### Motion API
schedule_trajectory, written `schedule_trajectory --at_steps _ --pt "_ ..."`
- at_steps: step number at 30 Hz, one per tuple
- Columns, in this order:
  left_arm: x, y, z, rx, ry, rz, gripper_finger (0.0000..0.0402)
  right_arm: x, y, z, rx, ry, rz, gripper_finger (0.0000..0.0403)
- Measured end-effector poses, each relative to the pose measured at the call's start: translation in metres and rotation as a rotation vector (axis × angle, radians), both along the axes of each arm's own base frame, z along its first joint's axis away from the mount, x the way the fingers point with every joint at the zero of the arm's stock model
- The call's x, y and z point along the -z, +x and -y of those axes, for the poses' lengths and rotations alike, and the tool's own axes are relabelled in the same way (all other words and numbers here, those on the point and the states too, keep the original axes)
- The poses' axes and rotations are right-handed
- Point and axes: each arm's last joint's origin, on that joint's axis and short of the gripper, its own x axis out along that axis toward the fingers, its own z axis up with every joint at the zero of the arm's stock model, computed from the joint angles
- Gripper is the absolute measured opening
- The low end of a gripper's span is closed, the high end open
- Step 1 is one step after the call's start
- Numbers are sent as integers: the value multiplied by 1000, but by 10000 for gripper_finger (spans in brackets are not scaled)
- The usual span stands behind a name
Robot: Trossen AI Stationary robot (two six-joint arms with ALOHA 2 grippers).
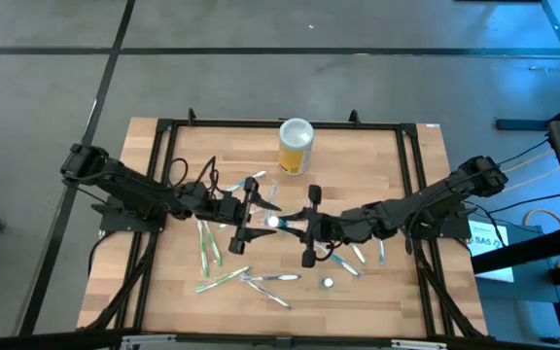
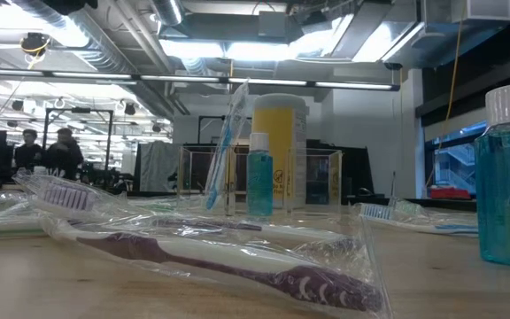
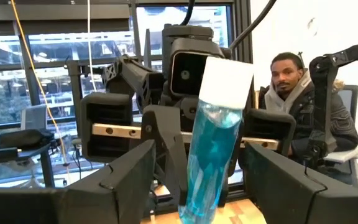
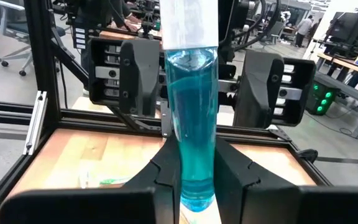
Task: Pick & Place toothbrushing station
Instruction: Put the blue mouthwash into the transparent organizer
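A slim bottle of blue liquid with a white cap [image 1: 275, 222] is held at the table's middle, where both arms meet. My right gripper [image 4: 197, 180] is shut on it, reaching in from the right [image 1: 286, 226]. My left gripper [image 3: 204, 186] comes from the left [image 1: 264, 220] and is partly open. Its fingers stand on either side of the bottle [image 3: 213, 143] without touching it. Far back in the low view, the toothbrushing station [image 2: 321, 182], a clear container, stands on the wood. A packed toothbrush [image 2: 224, 146] leans in it beside a small blue bottle [image 2: 259, 173]. My right gripper pinches the bottle's lower part [image 4: 197, 165] between its two fingers. The fingers come about level from the table's right side and lie across the bottle. The bottle stands upright in the hold, cap up, and wood shows below its bottom end.
A yellow canister with a white lid [image 1: 296, 146] stands at the far middle. Several wrapped toothbrushes [image 1: 222, 280] lie strewn over the near half, one close to the low camera [image 2: 220, 257]. Another blue bottle [image 2: 507, 177] stands near the front. A person [image 3: 303, 106] sits beyond the table.
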Motion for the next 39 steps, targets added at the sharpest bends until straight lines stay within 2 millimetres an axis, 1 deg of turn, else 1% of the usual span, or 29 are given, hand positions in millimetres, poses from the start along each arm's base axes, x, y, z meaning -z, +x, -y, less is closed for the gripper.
schedule_trajectory --at_steps 4,7,17,21,26,27,29,31,35,39 --pt "0 0 0 0 0 4 240 0 0 0 0 -1 -2 60" --pt "0 0 0 -5 -1 3 221 0 0 0 0 -1 -3 60" --pt "1 1 -1 -10 2 -6 110 0 0 1 3 0 -5 60" --pt "2 2 -1 -11 30 -10 70 1 0 1 4 1 -12 60" --pt "5 2 -1 -11 38 -34 67 4 1 5 13 38 -39 61" --pt "5 2 -1 -11 37 -34 67 4 1 6 14 40 -41 69" --pt "5 2 -1 -12 37 -37 65 4 1 6 15 40 -44 104" --pt "5 2 -1 -12 36 -40 58 5 1 6 24 52 -51 151" --pt "5 1 -1 -13 40 -58 58 7 -2 5 35 84 -78 248" --pt "6 -2 -2 -17 46 -109 58 11 -8 4 53 93 -140 321"
